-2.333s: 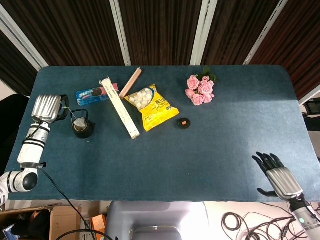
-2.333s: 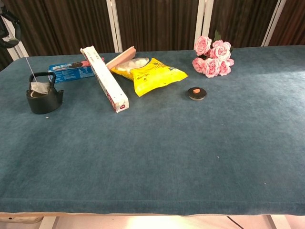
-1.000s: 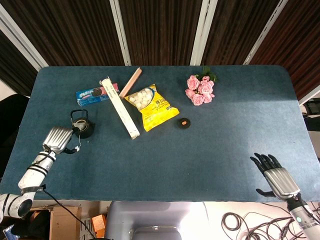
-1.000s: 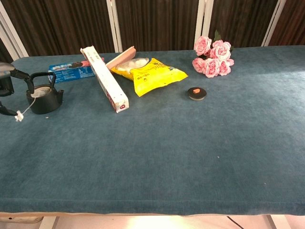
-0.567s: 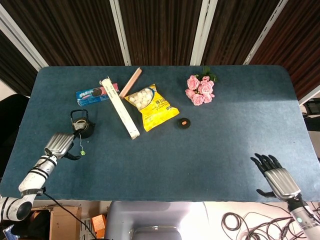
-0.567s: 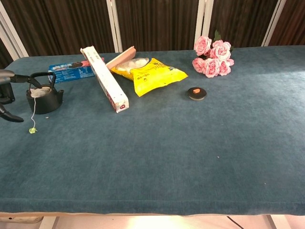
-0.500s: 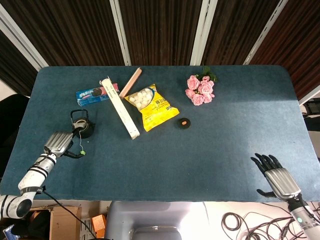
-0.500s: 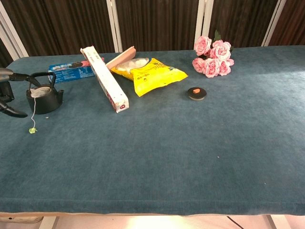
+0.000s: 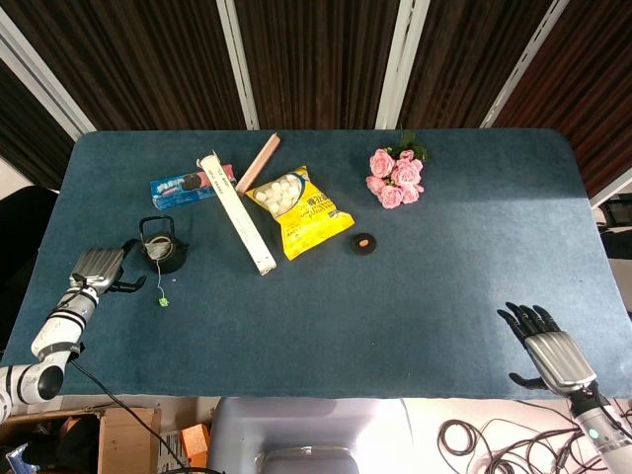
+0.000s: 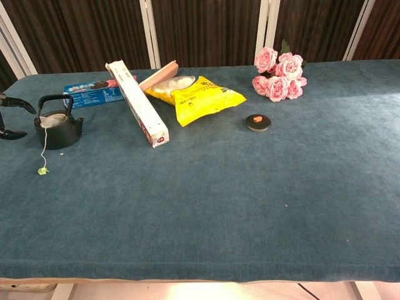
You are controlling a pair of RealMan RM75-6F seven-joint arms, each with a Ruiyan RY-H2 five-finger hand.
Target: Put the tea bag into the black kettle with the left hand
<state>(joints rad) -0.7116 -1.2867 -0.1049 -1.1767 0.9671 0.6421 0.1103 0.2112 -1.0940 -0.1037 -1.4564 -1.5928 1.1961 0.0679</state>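
Note:
The black kettle stands upright near the table's left edge, lid off. The tea bag lies inside its mouth. Its white string hangs over the rim and ends in a small green tag on the cloth in front. My left hand hovers just left of the kettle, fingers apart, holding nothing; only its fingertips show in the chest view. My right hand hovers open at the table's near right corner.
The kettle's lid lies mid-table. A long white box, a yellow snack bag, a blue biscuit pack, a pink stick and pink roses sit toward the back.
The left hand lowered the tea bag into the kettle, let go of the string, and drew back to the left. The tag dropped onto the cloth.

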